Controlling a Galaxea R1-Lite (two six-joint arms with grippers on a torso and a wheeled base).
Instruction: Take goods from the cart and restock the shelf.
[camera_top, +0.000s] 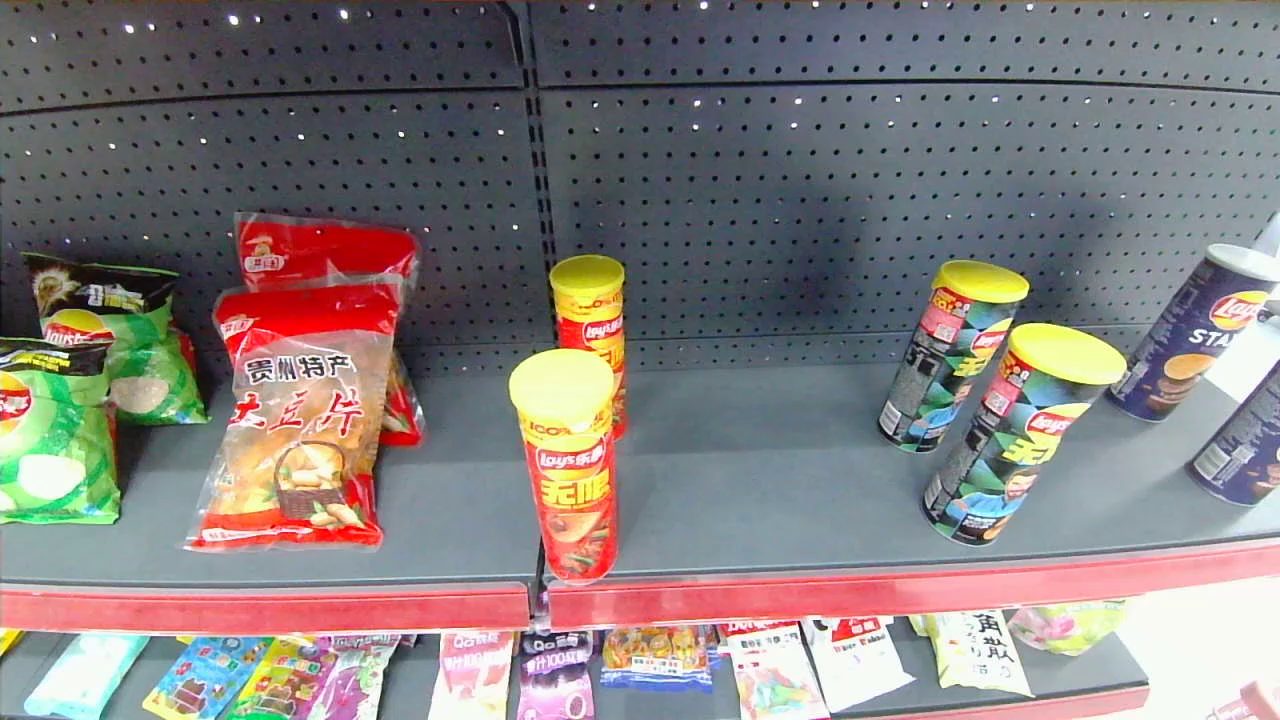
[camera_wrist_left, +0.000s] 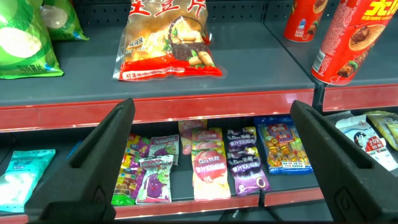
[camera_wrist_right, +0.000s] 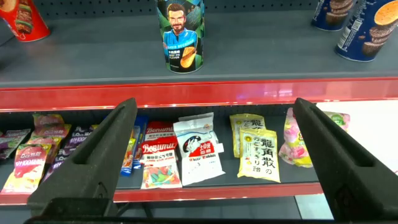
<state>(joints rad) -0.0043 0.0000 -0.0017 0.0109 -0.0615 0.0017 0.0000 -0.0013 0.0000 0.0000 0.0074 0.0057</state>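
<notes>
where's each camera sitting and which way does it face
Head view: on the head, facing forward and down at the upper shelf with the front red chip can and front green-patterned can.
Left wrist view: on the left wrist, looking past the open left gripper at the shelf's red edge and candy packets below.
Right wrist view: on the right wrist, past the open right gripper, same edge farther right.
Shared: head and left wrist show the front red chip can; head and right wrist the front green-patterned can.

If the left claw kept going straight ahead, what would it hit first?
Probably the candy packets on the lower shelf, framed by the open left gripper; the red shelf edge above lies close to that line, depth unclear.
</notes>
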